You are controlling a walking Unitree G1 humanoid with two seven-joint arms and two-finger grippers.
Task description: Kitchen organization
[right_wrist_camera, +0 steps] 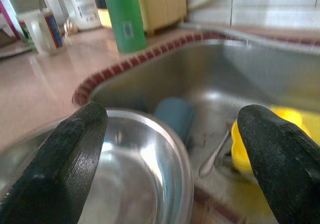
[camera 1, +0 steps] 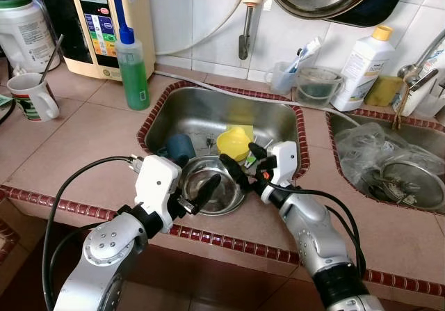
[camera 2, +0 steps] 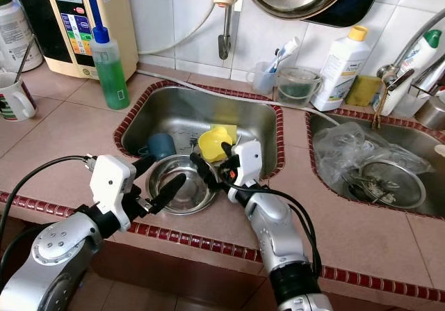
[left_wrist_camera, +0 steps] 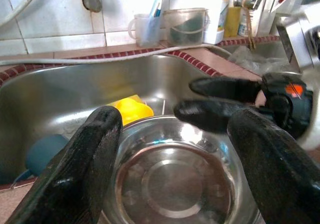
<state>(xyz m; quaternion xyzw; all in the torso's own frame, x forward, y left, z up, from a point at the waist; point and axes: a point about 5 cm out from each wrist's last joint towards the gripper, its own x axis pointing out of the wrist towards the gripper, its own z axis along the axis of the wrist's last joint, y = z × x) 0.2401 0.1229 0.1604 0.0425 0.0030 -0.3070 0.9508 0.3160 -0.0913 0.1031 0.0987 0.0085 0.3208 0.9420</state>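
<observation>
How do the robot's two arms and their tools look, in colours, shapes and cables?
Both arms are silver, with rounded, jointed segments and black cuffs. Each carries a white, boxy wrist housing, and loose black cables loop along it. The left tool and the right tool each have two long black fingers. An orange marking sits on the right tool's black base.

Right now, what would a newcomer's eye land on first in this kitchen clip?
Both grippers meet over the steel bowl at the sink's near edge: the left gripper and right gripper, each open, flank it. Behind the bowl in the sink lie a yellow cup and a blue cup; a green soap bottle stands on the counter to its left.
</observation>
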